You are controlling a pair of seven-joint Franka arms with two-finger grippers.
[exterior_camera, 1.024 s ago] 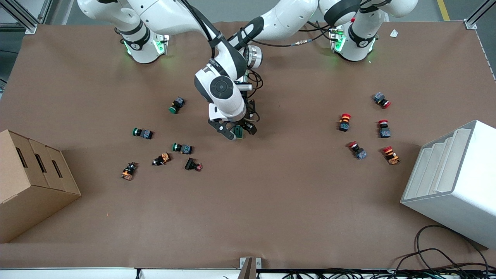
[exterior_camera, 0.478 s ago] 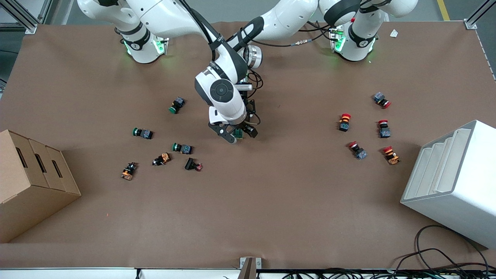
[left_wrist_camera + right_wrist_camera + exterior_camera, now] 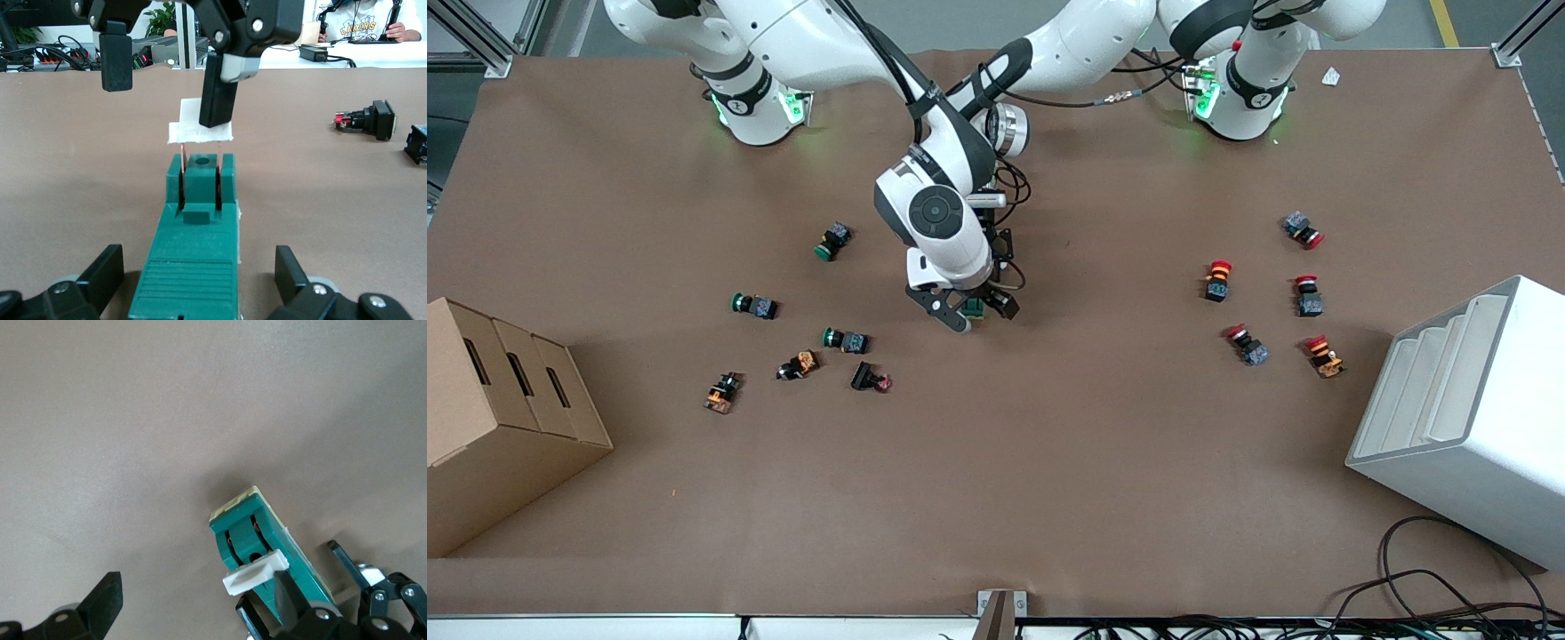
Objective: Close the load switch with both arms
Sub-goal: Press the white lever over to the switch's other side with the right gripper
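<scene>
Brown table (image 3: pixel 1049 462), load switch (image 3: pixel 197 233), both pincers spread

Both grippers, right gripper (image 3: pixel 951 313) and left gripper (image 3: pixel 996 298), at the load switch (image 3: pixel 975 308) mid-table.

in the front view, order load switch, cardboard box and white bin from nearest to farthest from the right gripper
1. Load switch: on the table directly under the right gripper, mid-table.
2. Cardboard box: at the right arm's end of the table.
3. White bin: at the left arm's end, slightly farther off than the box.
</scene>
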